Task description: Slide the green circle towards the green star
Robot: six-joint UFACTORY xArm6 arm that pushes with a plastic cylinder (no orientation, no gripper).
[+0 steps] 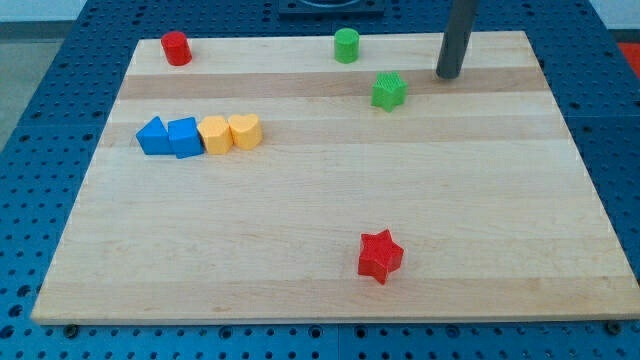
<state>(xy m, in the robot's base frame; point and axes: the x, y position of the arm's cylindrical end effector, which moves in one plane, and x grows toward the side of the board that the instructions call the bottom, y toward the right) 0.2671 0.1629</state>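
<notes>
The green circle (346, 45) stands near the view's top edge of the wooden board, at the middle. The green star (389, 90) lies a little below and to the right of it, with a small gap between them. My tip (448, 75) is on the board to the right of the green star and to the lower right of the green circle, touching neither.
A red circle (176, 48) sits at the top left. A row of a blue triangle (152, 135), a blue block (185, 137), a yellow block (214, 134) and a yellow heart (245, 130) lies at the left. A red star (379, 255) lies at the bottom middle.
</notes>
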